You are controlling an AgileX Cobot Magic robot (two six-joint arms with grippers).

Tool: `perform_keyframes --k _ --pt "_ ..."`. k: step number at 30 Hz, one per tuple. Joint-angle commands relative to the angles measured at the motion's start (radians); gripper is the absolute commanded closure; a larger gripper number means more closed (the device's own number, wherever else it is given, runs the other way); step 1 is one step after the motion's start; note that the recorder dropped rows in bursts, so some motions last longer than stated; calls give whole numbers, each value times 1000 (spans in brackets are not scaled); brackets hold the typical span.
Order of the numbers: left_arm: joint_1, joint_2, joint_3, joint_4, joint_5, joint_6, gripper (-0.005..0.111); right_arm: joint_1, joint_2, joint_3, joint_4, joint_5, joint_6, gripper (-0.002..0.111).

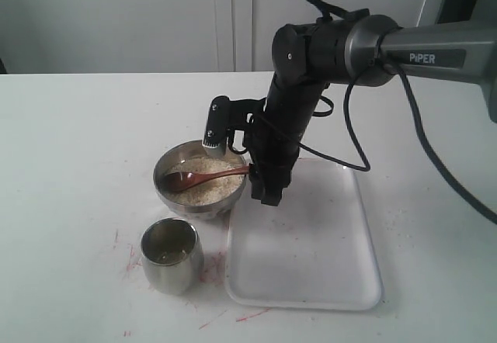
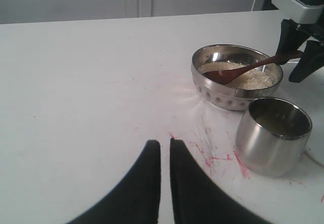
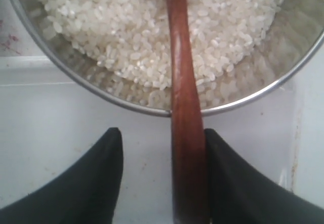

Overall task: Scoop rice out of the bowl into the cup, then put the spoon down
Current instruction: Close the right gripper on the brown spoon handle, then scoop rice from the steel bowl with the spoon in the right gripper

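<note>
The steel bowl (image 1: 194, 203) holds a mound of rice (image 1: 211, 186). The wooden spoon (image 1: 206, 177) lies with its head in the rice and its handle out over the rim. My right gripper (image 1: 264, 192) is open around the handle. In the right wrist view the spoon (image 3: 185, 107) rests against one finger, with a wide gap to the other, and the gripper (image 3: 162, 133) hangs over the tray. The steel cup (image 1: 172, 256) stands upright just in front of the bowl. My left gripper (image 2: 165, 144) is shut and empty over bare table, short of the cup (image 2: 271, 138) and bowl (image 2: 223, 95).
A white tray (image 1: 311, 250) lies right of the bowl and cup, its edge touching or nearly touching the bowl. Red marks (image 2: 217, 155) streak the white table near the cup. The right arm (image 1: 326, 48) reaches in from the upper right with a loose cable.
</note>
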Motion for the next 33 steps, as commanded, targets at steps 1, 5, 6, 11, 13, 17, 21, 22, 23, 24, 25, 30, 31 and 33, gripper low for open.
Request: perform_keyframes --k 1,5,6,11,13,17,21,22,23,24,25,30,31,33 --pt "-1 1 -6 -10 -4 -2 92 -3 -3 -7 24 -6 6 70" --pt "-1 1 -6 -10 -4 -2 92 -3 -3 -7 24 -4 19 74" --pt "-1 1 -6 -10 -4 -2 92 -3 -3 -7 24 -4 29 76" --pt "-1 1 -6 -10 -4 -2 92 -3 -5 -7 24 9 70 90" --pt "-1 1 -6 -10 -4 -2 92 -3 -16 -7 22 20 85 99" --pt "-1 1 -6 -10 -4 -2 92 -3 -57 -7 24 30 88 108" --pt "-1 1 -6 -10 -4 -2 92 -3 -124 -7 35 101 143 108" --pt "-1 1 -6 -10 -4 -2 92 -1 -138 -7 47 132 192 108" --pt "-1 1 -6 -10 -4 -2 92 -1 -156 -7 57 161 245 108" --pt "-1 1 -6 -10 -4 -2 92 -1 -174 -7 67 207 341 108" --pt "-1 1 -6 -10 -4 -2 92 -1 -191 -7 71 239 397 108" --pt "-1 1 -6 -10 -4 -2 92 45 -272 -7 62 286 606 108" --pt "-1 1 -6 -10 -4 -2 92 69 -290 -7 42 286 634 108" --pt "-1 1 -6 -10 -4 -2 92 139 -321 -7 -58 286 724 108"
